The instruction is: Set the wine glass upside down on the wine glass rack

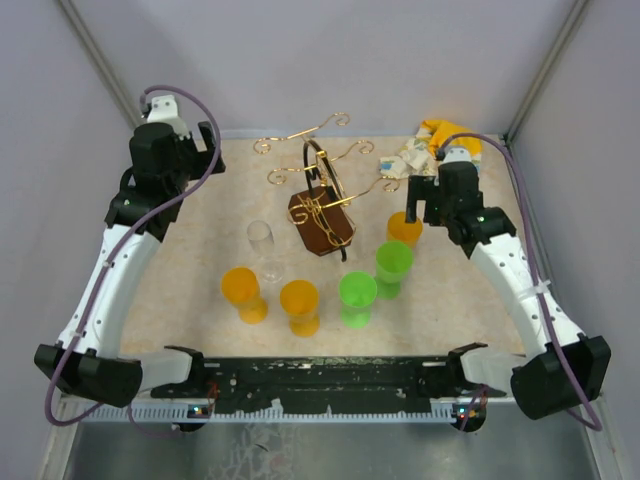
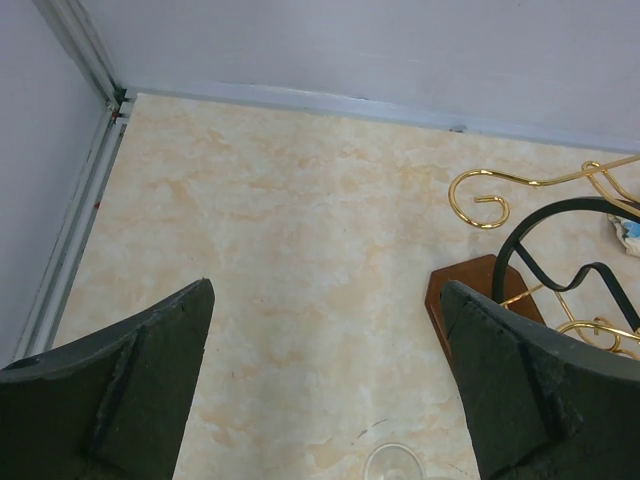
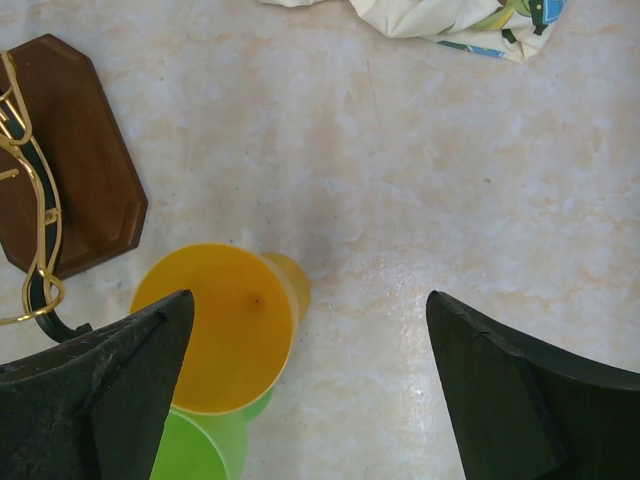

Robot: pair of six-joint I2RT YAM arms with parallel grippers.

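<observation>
wine glass rack point(image 1: 322, 232): glossy gold metal wire, dark wood base with a satin sheen
wine glass point(image 1: 261, 240): clear smooth glass, left of the rack
coloured cups point(image 1: 300, 305): translucent plastic, soft sheen, nearer than the rack
cloth point(image 1: 405, 160): crumpled printed fabric, right of the rack
counter point(image 1: 190, 270): smooth beige marbling
left pincer point(image 2: 327, 290): fingers point(image 2: 140, 385) dark, matt, grainy

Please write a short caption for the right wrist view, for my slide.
Open right gripper above an orange cup, next to the wine glass rack.

Beige table point(image 1: 460, 290) holds rack point(image 1: 322, 225), wine glass point(image 1: 261, 240), cups point(image 1: 299, 305), cloth point(image 1: 408, 160).
</observation>
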